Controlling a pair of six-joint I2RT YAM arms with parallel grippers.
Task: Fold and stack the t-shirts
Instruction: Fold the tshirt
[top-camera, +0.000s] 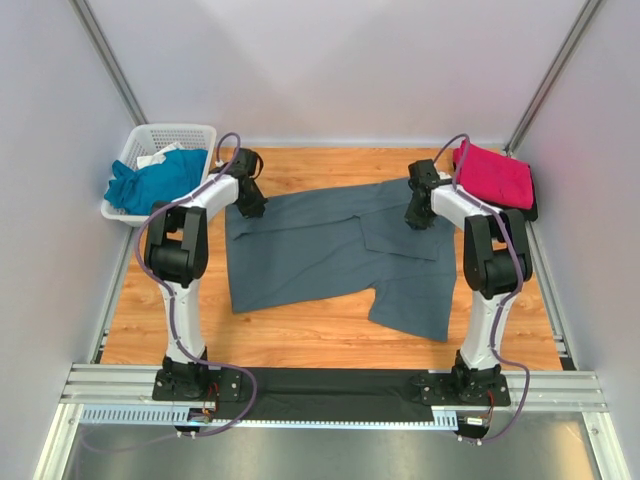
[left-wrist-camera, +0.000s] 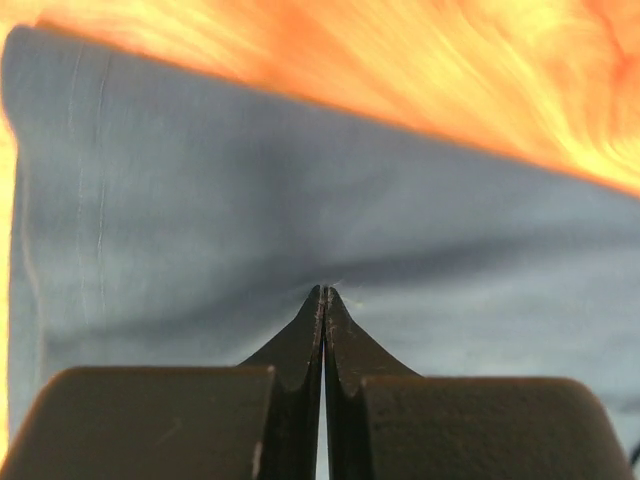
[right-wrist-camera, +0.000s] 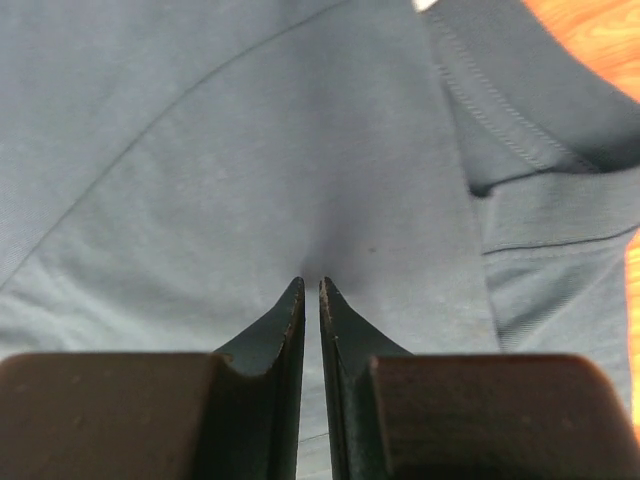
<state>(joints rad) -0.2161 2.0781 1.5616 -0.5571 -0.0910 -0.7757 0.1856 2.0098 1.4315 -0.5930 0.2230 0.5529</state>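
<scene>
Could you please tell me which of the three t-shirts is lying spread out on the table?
The slate-grey t-shirt. The teal t-shirt is bunched in the basket, and the magenta t-shirt sits folded at the far right.

grey t-shirt (top-camera: 320, 250): far corners hidden under jaws | teal t-shirt (top-camera: 160, 180): part-hidden in basket (top-camera: 176, 130)
</scene>
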